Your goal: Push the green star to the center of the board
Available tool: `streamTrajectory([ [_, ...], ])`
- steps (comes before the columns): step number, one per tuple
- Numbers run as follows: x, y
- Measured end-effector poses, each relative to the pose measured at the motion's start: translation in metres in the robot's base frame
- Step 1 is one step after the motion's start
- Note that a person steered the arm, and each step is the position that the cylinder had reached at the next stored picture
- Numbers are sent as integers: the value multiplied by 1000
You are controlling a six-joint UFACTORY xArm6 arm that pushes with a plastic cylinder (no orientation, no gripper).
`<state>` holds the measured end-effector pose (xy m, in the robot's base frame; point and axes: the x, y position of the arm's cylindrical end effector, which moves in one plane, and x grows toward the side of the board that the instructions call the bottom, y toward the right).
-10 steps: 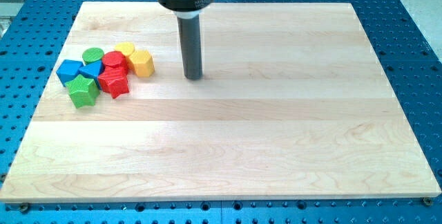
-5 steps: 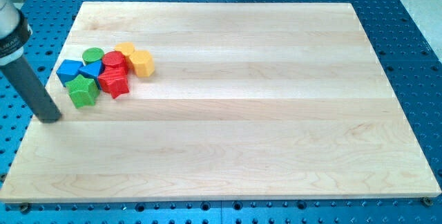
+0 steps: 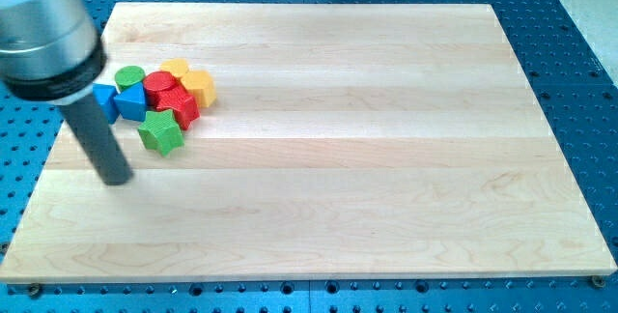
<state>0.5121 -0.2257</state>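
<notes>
The green star lies on the wooden board at the view's left, at the lower edge of a cluster of blocks. My tip rests on the board below and left of the green star, a short gap away from it. The rod rises up and to the left, and it hides part of the blue block at the cluster's left end.
The cluster above the star holds a green cylinder, a blue block, a red cylinder, a red star, a yellow block and a yellow hexagon. Blue perforated table surrounds the board.
My tip went from the board's centre to its left edge, then moved right and down. The green star slid right, and the red star shifted up and right against the cluster.
</notes>
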Motion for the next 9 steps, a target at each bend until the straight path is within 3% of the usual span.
streamTrajectory([
  [3,-35,6],
  [4,-43,49],
  [5,-59,56],
  [6,-49,117],
  [7,-32,215],
  [8,-21,221],
  [9,-18,158],
])
